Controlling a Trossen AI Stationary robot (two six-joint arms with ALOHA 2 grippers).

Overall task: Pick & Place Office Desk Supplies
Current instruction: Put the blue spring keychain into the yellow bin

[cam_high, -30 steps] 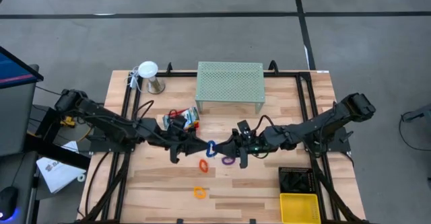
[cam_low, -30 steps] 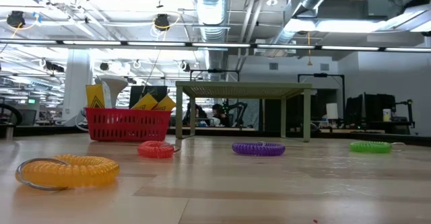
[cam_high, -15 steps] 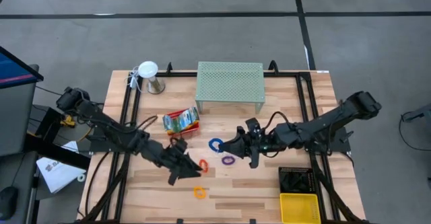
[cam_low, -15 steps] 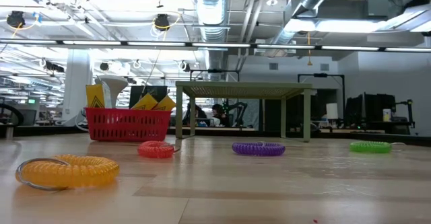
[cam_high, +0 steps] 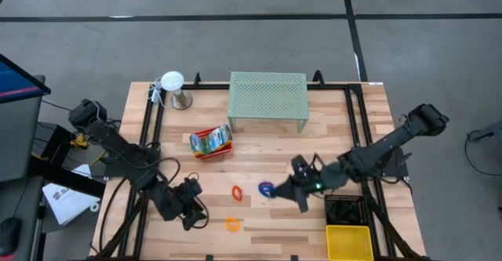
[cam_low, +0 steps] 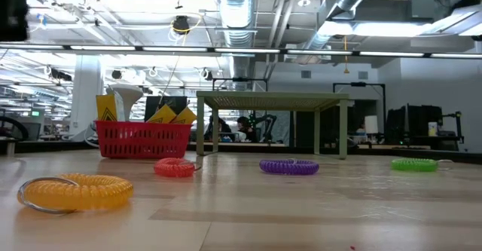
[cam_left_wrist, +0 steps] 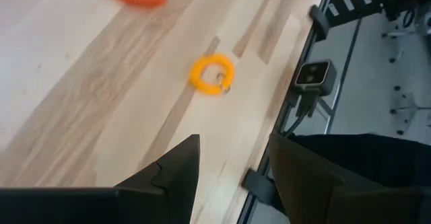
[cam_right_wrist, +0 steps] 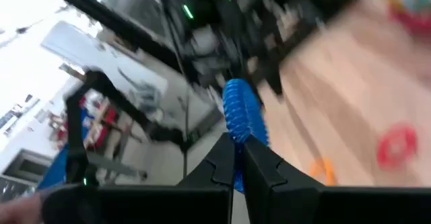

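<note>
The right tool [cam_high: 274, 192] sits over the middle of the desk [cam_high: 353, 128], toward the front edge, with its fingers clamped on a blue loop [cam_high: 266, 189]; the right wrist view shows that blue loop [cam_right_wrist: 240, 113] pinched between the two dark fingers and lifted off the wood. The left tool [cam_high: 190, 214] is low over the front left part of the desk, its fingers apart and holding nothing, and in the left wrist view the gap between the fingers [cam_left_wrist: 172, 177] is plain. An orange-yellow loop [cam_high: 232, 224] lies flat near the front edge, just beside the left tool, and a red-orange loop [cam_high: 237, 192] lies a little farther in, between the two tools. In the low view a purple loop [cam_low: 289, 166] and a green loop [cam_low: 414, 163] also rest on the wood. A red tray [cam_high: 212, 143] holding crayon boxes [cam_high: 210, 141] stands left of centre, in front of the green mesh shelf [cam_high: 267, 96] at the back edge.
</note>
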